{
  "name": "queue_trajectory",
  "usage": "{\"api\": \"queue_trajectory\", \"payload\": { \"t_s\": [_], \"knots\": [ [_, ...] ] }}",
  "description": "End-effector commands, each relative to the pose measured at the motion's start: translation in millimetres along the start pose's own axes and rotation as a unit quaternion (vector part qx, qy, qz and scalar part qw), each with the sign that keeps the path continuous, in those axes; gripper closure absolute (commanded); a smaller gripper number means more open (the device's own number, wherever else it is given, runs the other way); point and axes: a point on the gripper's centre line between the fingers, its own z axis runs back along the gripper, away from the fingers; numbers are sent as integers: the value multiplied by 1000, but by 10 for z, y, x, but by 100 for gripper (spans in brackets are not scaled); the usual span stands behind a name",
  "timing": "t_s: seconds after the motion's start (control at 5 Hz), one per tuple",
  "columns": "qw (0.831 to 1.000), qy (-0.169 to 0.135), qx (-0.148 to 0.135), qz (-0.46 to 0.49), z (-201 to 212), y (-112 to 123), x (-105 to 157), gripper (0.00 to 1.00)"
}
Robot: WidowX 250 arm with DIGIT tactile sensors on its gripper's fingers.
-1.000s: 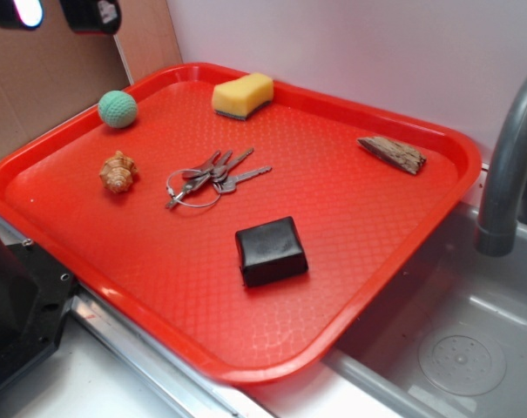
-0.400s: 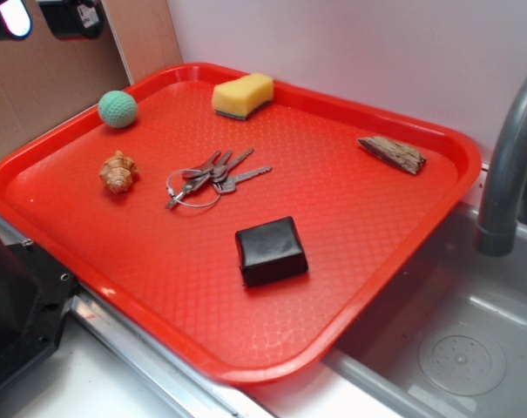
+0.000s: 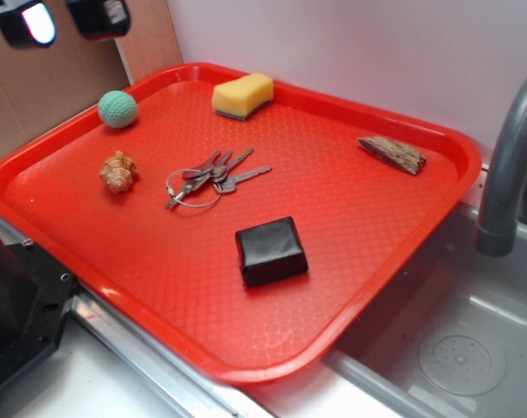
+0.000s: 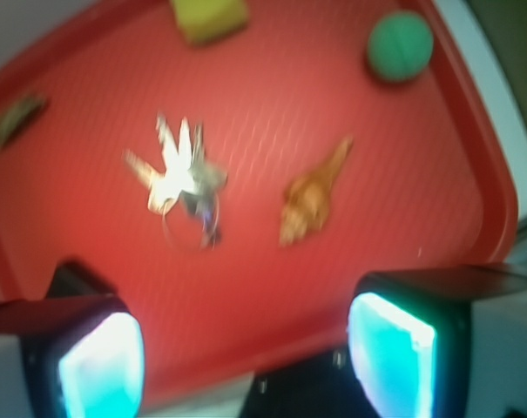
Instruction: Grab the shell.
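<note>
1. Though the wrist view is blurred, the black gripper (image 4: pixel 246 361) shows its glowing fingers (image 4: pixel 394 353) spread wide, empty, its body cropped in the exterior view.
2. Knobby tan-orange spiral shell (image 3: pixel 118 171) lies on the red plastic tray (image 3: pixel 381 248), near the green ball (image 3: pixel 118 109) and the metal keys (image 3: pixel 212 178).
3. Grey sink (image 3: pixel 455 348) alongside.

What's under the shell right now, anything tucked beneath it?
The shell lies straight on the red tray, apart from the keys and green ball. Only bare tray shows around it; the spot beneath it is covered. The gripper is above, open.
</note>
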Motion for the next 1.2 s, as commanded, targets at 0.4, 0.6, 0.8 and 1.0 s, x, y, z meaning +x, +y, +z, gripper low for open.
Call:
{"api": "queue_trajectory", "payload": {
  "t_s": [0.4,0.6,0.8,1.0],
  "knots": [
    [983,106,128,77,-1327,366,-82,0],
    [982,95,143,81,-1365,473,37,0],
    [980,106,148,83,-1424,568,23,100],
    [983,102,139,70,-1384,539,-6,100]
  ]
}}
